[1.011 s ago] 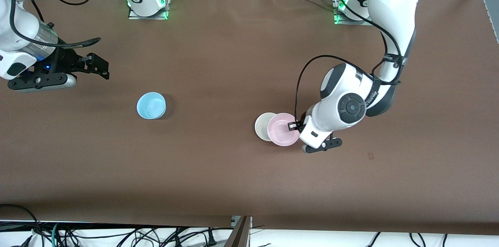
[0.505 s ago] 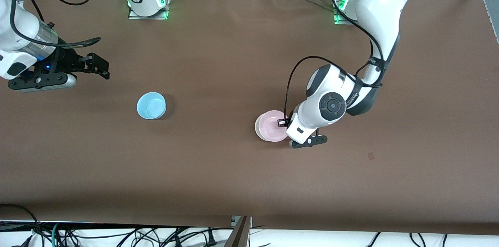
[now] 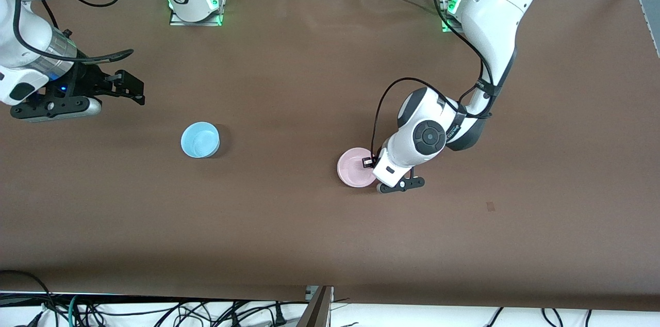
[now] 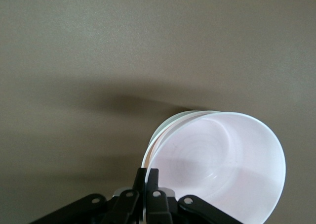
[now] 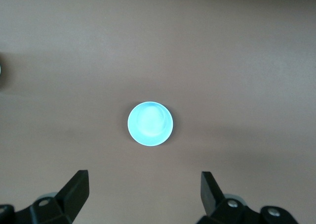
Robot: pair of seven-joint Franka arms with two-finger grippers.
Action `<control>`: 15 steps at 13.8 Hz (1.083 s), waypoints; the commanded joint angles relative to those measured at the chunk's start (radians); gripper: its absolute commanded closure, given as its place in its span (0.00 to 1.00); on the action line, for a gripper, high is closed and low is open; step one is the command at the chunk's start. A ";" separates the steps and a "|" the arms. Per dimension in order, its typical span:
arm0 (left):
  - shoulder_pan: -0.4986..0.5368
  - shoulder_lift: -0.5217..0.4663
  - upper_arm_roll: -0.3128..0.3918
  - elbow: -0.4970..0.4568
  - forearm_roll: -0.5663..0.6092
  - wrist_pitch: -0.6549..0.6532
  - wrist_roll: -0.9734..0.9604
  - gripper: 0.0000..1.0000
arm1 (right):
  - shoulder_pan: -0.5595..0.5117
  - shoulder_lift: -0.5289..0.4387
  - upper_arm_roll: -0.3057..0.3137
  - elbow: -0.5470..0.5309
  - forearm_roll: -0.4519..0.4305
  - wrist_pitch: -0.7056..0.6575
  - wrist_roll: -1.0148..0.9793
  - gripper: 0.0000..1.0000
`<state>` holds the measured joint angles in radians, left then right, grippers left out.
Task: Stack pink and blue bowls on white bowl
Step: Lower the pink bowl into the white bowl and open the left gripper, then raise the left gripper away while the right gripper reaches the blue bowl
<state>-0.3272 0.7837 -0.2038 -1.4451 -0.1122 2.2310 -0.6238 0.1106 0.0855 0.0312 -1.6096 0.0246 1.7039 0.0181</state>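
The pink bowl [image 3: 357, 167] is pinched at its rim by the left tool [image 4: 147, 177] and hangs directly over the white bowl [image 4: 170, 122], which is almost fully covered. The blue bowl [image 3: 200, 140] sits on the surface [image 3: 309, 84] toward the right arm's end. The right tool [image 5: 143, 187] waits, spread, above it. The bowls are judged light, stiff and smooth; a rim pinch is suited.

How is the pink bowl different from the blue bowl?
The pink bowl is pale pink; the blue bowl is light blue. The left gripper pinches the pink bowl's rim, but the blue bowl stands free, with the open right gripper waiting above the table. The pink bowl sits over the white bowl, whose rim peeks out beneath; the blue bowl rests alone on the table. Both are small, round and deep.
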 commanded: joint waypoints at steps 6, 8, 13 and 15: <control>-0.016 -0.026 0.014 -0.015 -0.004 0.006 -0.005 0.00 | 0.004 0.008 -0.001 0.028 0.009 -0.013 -0.009 0.00; -0.012 -0.058 0.014 -0.015 -0.004 -0.008 -0.005 0.00 | 0.003 0.008 -0.001 0.028 0.009 -0.012 -0.009 0.00; 0.059 -0.213 0.026 -0.009 0.000 -0.215 0.010 0.00 | 0.000 0.022 -0.004 0.028 0.008 -0.006 0.006 0.00; 0.102 -0.274 0.024 -0.005 0.067 -0.299 0.012 0.00 | 0.006 0.034 -0.004 0.027 -0.003 -0.010 0.016 0.00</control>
<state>-0.2615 0.5813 -0.1767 -1.4289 -0.0975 2.0015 -0.6210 0.1107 0.0985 0.0291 -1.6036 0.0263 1.7035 0.0199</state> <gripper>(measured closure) 0.000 0.000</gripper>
